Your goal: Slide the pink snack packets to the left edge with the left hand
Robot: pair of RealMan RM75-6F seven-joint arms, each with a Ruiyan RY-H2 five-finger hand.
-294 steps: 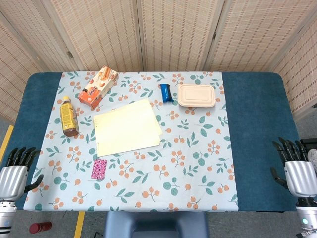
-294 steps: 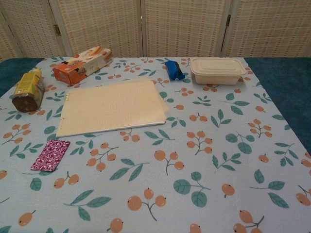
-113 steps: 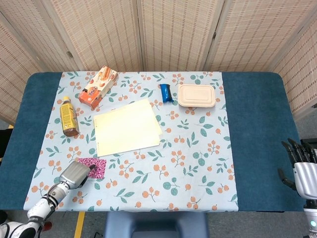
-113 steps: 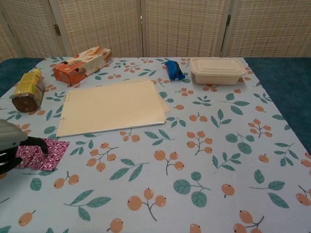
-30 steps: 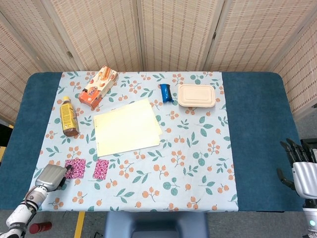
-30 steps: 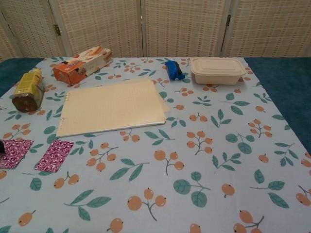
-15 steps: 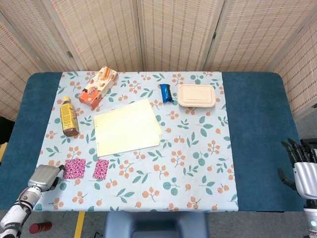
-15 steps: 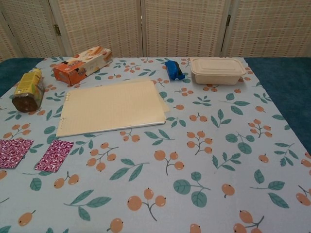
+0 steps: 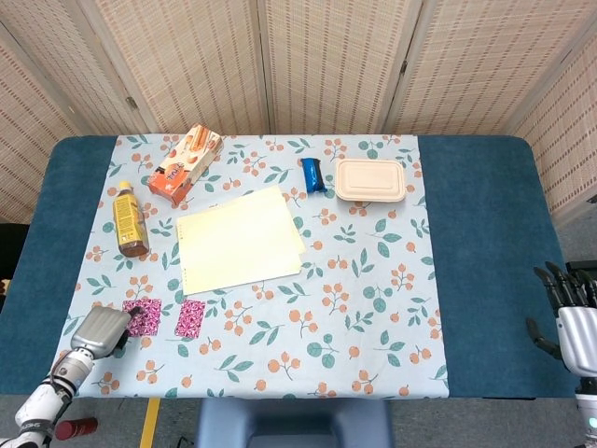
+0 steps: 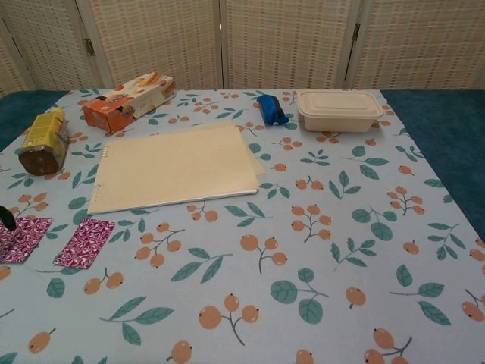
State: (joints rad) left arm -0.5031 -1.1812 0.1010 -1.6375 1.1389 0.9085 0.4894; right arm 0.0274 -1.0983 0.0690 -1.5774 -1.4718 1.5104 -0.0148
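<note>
Two pink snack packets lie flat side by side on the floral tablecloth (image 9: pixel 373 280) near its front-left corner: left pink packet (image 9: pixel 143 317) and right pink packet (image 9: pixel 190 318), apart from each other with a strip of cloth between them. Left hand (image 9: pixel 101 330) sits at the left packet's outer edge, a dark fingertip (image 9: pixel 136 309) on or just over that packet's corner; chest view shows only a black fingertip at the left border by the same packet. Hand holds nothing, and the fingers are curled nearly shut. Right hand (image 9: pixel 573 317) is off the cloth at the table's far right edge, fingers up and apart, grasping nothing. Behind the packets, a cream paper pad (image 9: pixel 241 240). Left of it a yellow-label drink bottle (image 9: pixel 130 219) lying down, and an orange biscuit box (image 9: pixel 185 164) further back. At the rear, a blue wrapped snack (image 9: pixel 312 175) just beside a closed beige lunch container (image 9: pixel 370 180).
</note>
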